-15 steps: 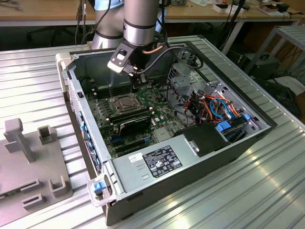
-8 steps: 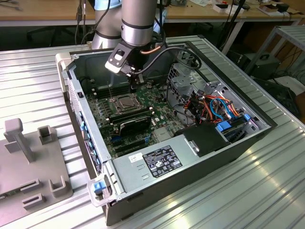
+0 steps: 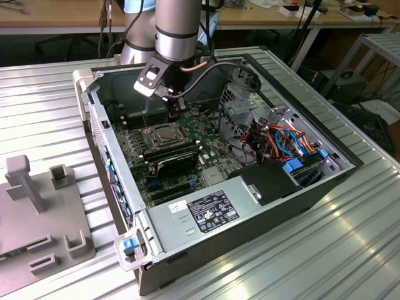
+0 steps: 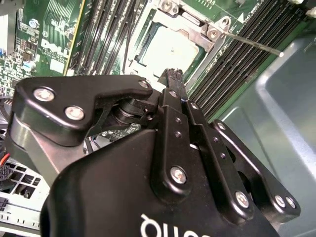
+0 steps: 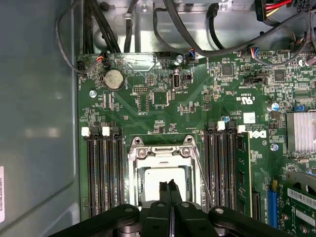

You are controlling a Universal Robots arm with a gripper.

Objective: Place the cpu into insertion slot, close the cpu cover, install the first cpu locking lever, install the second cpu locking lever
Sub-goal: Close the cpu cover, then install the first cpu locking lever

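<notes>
The flat, square, silvery-grey cpu (image 5: 150,185) is seen seated in the silver-rimmed square insertion slot (image 5: 131,165) near the middle of the green circuit board (image 5: 163,98), framed by the thin silver cpu cover (image 5: 163,158). The black gripper (image 5: 170,185) is held just above it, fingers pressed together, nothing gripped.

An open computer case (image 3: 262,222) lies on the ribbed metal worktop (image 3: 350,250), a grey power supply (image 3: 206,211) at its near end, orange and blue cables (image 3: 284,139) tangled toward the exterior view's right, and a black card (image 3: 178,164) lying across the green board (image 3: 209,134). In the first wrist view that board carries a coin battery (image 5: 114,78), long black memory slots (image 5: 104,173) with white clips, and a finned heatsink (image 5: 301,131) well apart from the battery. Beside the case, at the exterior view's left, a grey fixture (image 3: 37,206) with upright posts stands on the worktop, and wooden desks (image 3: 56,15) line the back.
</notes>
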